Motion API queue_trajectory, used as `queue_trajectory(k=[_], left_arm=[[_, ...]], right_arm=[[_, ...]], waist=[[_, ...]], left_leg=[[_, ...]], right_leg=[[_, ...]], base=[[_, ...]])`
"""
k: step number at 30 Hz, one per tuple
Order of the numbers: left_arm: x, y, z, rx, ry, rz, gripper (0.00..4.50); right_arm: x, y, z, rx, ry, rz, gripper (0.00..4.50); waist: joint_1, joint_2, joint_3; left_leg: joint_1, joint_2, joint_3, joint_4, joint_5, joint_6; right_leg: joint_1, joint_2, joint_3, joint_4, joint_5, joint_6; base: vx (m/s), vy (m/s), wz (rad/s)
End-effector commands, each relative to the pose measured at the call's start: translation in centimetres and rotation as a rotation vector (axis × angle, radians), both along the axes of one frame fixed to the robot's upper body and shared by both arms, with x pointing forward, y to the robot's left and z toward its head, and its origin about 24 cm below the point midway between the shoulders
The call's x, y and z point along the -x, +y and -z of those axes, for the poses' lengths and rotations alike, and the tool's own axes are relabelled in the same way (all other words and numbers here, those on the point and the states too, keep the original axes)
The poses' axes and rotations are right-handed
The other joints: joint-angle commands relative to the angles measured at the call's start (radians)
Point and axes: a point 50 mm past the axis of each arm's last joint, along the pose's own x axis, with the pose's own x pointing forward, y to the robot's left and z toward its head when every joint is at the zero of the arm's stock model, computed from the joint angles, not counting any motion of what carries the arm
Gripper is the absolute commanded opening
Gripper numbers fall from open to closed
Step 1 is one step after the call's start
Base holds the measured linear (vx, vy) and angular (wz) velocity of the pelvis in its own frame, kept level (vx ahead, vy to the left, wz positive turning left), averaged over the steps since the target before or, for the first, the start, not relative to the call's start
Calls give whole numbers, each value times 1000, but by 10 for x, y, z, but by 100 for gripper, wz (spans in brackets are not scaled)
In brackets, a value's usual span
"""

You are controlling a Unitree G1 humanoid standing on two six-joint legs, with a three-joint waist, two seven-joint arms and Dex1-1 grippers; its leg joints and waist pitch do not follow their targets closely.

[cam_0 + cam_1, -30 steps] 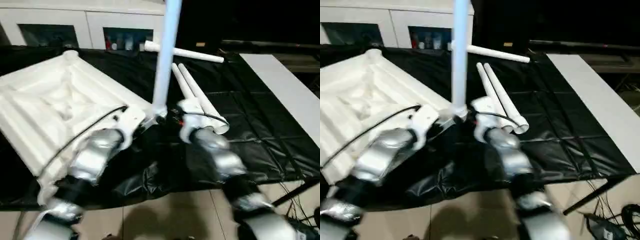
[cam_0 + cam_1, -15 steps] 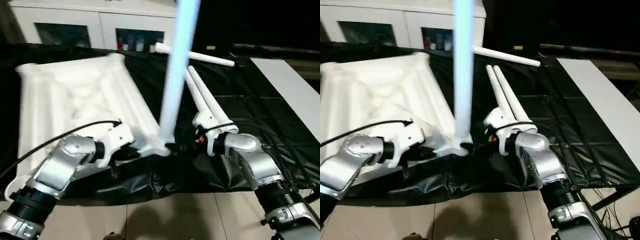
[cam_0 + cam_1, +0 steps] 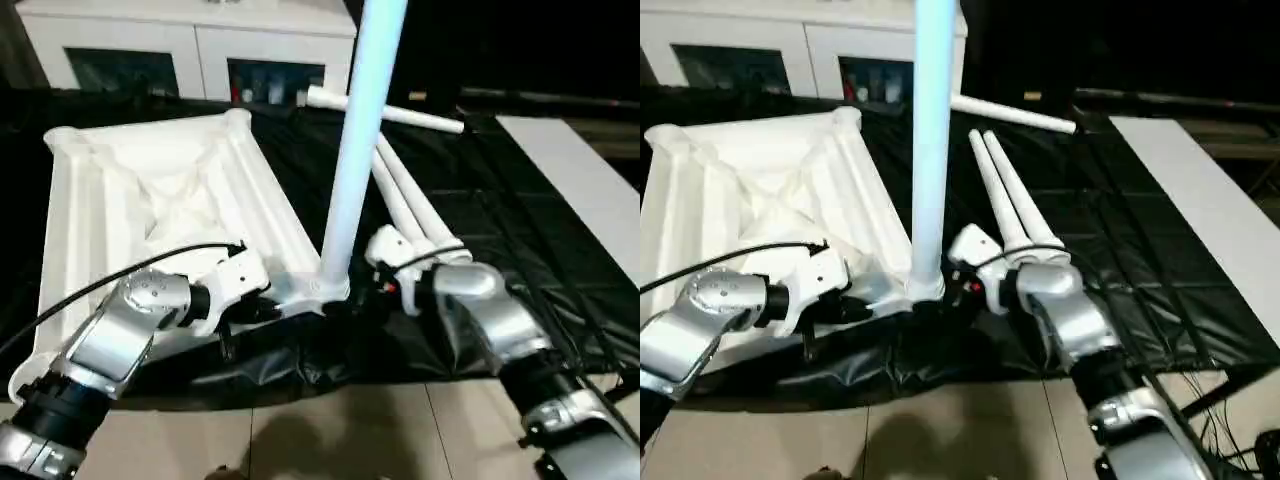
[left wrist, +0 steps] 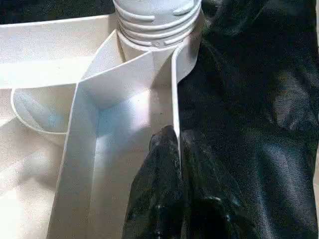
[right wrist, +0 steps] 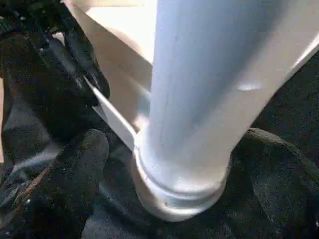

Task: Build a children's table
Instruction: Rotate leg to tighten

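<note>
The white tabletop [image 3: 150, 200] lies upside down on the black cloth, ribs up. One white leg [image 3: 355, 150] stands upright in its near right corner socket [image 4: 154, 30]. My left gripper [image 4: 179, 149] is shut on the thin rim of the tabletop just beside that socket. My right gripper [image 5: 172, 174] is open, with one black finger [image 5: 75, 184] on each side of the upright leg's base and a small gap on one side. Two more legs [image 3: 410, 210] lie side by side on the cloth behind my right wrist. A further leg [image 3: 390, 112] lies crosswise beyond them.
A white cabinet [image 3: 200, 50] with dark glass doors stands at the back. A long white board [image 3: 580, 190] runs along the right. The black cloth [image 3: 520, 240] ends near my arms, with tiled floor [image 3: 330, 430] in front. A black cable [image 3: 120, 280] loops over my left forearm.
The whole picture has shifted, so the camera moved. The leg stays upright in the corner socket. My right wrist has edged closer to the leg's base. The left grip on the rim holds.
</note>
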Motion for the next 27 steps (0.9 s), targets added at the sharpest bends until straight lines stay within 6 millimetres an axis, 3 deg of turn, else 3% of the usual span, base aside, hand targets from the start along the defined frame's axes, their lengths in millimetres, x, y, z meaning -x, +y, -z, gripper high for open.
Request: queue_trajectory(k=[1,9,17,27], left_arm=[[3,-7,1,-21,5,51,0],[3,-7,1,-22,7,54,0],[3,-7,2,-24,11,55,0],[4,-7,4,-27,19,57,0]], right_arm=[[-5,-3,-3,-5,-12,15,426],[-9,-1,0,8,-4,-1,354],[-13,-1,0,-10,-3,-2,285],[-11,0,4,-17,8,-16,270]], waist=[[-5,12,-64],[-6,11,-63],[-6,12,-64],[-6,12,-64]], left_leg=[[11,6,7,-73,-224,8],[10,5,6,-73,-246,5],[10,5,7,-72,-229,8],[11,6,7,-72,-235,9]], right_leg=[[47,-48,40,-63,-241,-184],[49,-50,40,-66,-275,-180],[49,-48,40,-62,-240,-190],[49,-48,40,-62,-245,-194]], base=[[0,0,0],[0,0,0],[0,0,0],[0,0,0]])
